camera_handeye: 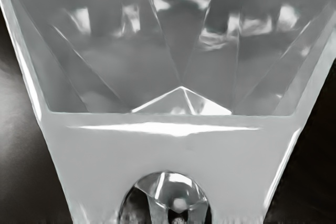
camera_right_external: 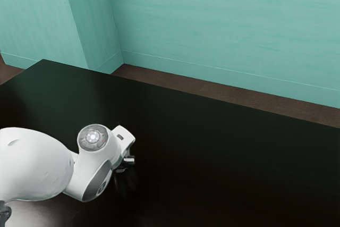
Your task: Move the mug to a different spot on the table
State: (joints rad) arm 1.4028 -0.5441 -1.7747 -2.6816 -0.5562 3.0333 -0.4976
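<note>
The mug (camera_handeye: 173, 66) is a shiny, faceted grey vessel seen from very close in the wrist view. Its wide mouth opens away from the hand. Its pale wall lies just under the hand, and its handle loop (camera_handeye: 165, 200) curves at the near edge. In the exterior view my gripper (camera_right_external: 126, 164) hangs low over the black table (camera_right_external: 212, 147) near the exterior view's lower left. The white wrist housing (camera_right_external: 98, 155) covers most of it.
The glossy black table stretches broadly toward the exterior view's right and far side. A brown floor strip (camera_right_external: 239, 97) and a teal wall (camera_right_external: 223, 19) lie beyond its far edge. The arm's white body (camera_right_external: 32, 166) stands at the lower left.
</note>
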